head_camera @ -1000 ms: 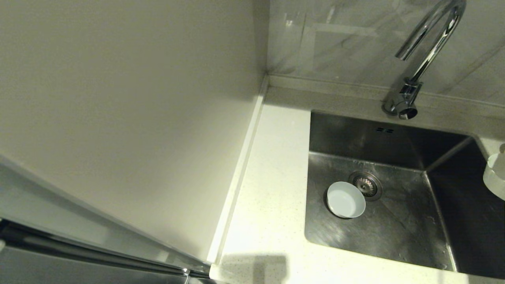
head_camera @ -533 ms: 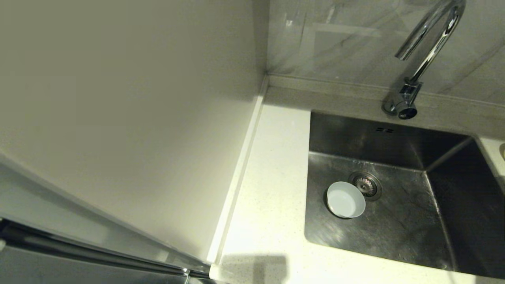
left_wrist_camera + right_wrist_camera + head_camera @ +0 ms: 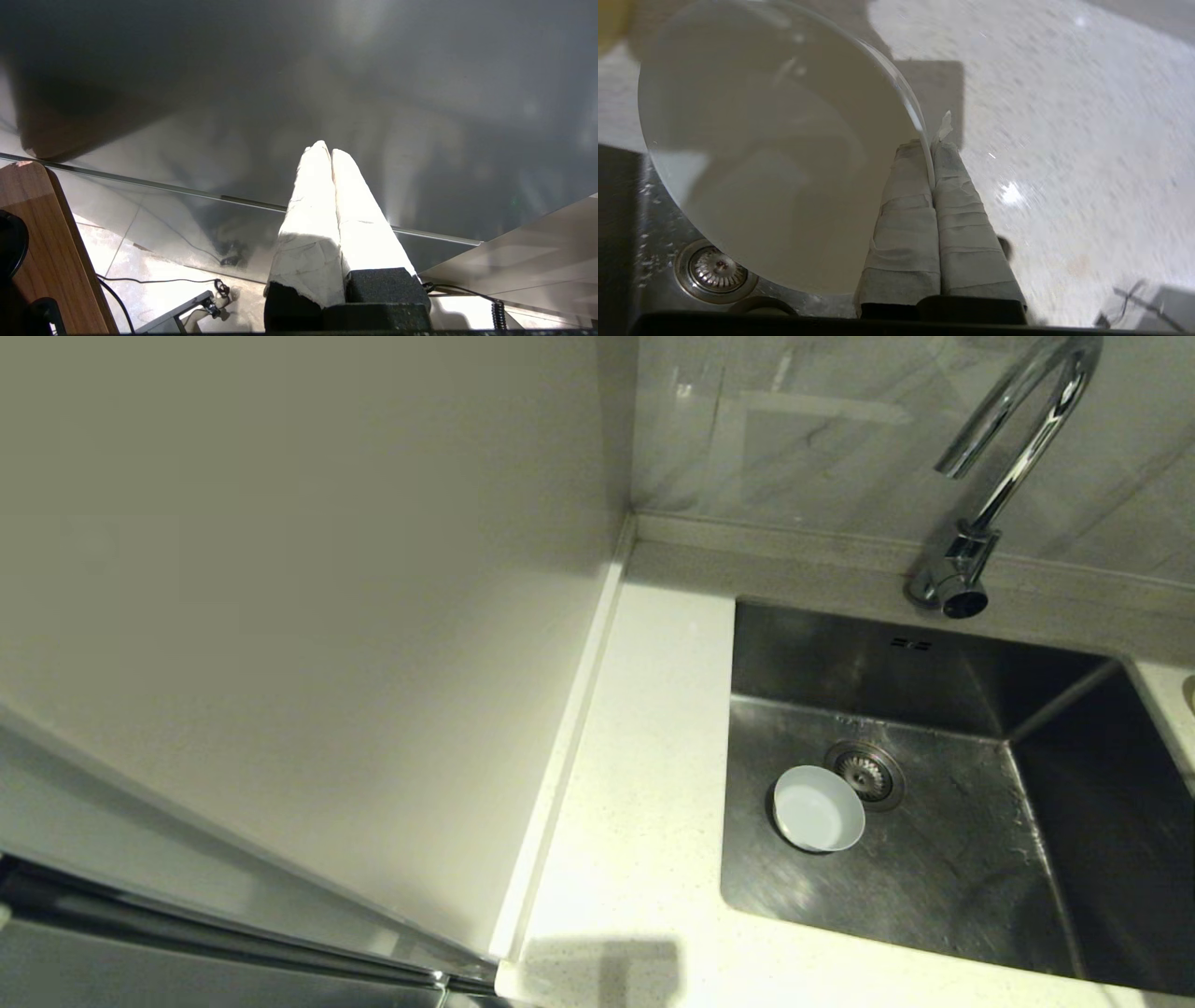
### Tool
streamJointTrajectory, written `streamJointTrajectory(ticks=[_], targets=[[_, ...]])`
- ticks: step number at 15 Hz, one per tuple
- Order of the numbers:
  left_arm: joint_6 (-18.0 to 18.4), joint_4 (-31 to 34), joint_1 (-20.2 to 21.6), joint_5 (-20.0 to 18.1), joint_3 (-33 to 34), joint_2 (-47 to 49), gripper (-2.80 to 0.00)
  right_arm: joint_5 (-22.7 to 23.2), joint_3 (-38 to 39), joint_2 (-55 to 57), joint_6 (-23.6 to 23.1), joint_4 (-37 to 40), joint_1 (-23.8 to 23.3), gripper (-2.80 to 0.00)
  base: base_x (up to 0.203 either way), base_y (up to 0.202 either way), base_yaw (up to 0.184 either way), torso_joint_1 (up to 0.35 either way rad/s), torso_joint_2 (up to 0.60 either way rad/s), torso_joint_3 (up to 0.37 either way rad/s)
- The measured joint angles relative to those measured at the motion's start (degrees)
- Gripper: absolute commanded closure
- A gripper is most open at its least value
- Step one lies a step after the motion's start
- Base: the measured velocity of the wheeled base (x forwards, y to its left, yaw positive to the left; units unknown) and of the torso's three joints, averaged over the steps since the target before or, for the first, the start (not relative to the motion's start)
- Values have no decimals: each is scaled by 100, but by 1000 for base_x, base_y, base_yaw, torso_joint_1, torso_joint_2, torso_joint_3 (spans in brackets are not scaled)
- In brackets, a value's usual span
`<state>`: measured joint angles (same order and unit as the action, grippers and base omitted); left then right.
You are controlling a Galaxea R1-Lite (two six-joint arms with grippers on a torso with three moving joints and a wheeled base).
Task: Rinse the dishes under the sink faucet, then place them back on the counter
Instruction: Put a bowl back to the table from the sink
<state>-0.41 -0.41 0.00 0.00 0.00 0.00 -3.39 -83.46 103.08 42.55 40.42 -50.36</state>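
Note:
A pale grey-blue bowl [image 3: 818, 810] sits upright on the floor of the steel sink [image 3: 934, 887], touching the left side of the round drain [image 3: 866, 775]. The chrome faucet [image 3: 1018, 439] arches over the sink's back edge. My right gripper [image 3: 933, 149] is out of the head view; in its wrist view it is shut on the rim of a white bowl [image 3: 775, 154], held tilted over the speckled counter [image 3: 1064, 116] and the sink's edge. A yellow patch [image 3: 609, 23] shows past the bowl. My left gripper [image 3: 325, 151] is shut and empty, parked low.
A plain pale side panel [image 3: 280, 616] walls off the left. A strip of white counter [image 3: 635, 821] runs between that panel and the sink. A steel drain fitting [image 3: 717, 270] shows under the held bowl. Cables lie on the floor [image 3: 154, 280] below the left arm.
The white bowl at the head view's right edge a second ago has gone out of that view to the right. The grey-blue bowl has not moved.

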Motion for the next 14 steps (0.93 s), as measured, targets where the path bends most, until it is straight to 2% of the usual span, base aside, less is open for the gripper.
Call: streamJointTrajectory(ticks=[4,11,12,14], targets=[[0,0,-2,0,0,0,0,170,-113,96,-76,-378,0,0,0,0,0,0,0,0],[-1,0,-2,0,0,0,0,167,-92,179,-86,-423,-19,0,0,0,0,0,0,0],[1,0,0,0,0,0,0,166,-69,182,-95,-415,-22,-280,0,0,0,0,0,0],[-2,0,-2,0,0,0,0,163,-25,183,-102,-413,-27,-280,0,0,0,0,0,0]])
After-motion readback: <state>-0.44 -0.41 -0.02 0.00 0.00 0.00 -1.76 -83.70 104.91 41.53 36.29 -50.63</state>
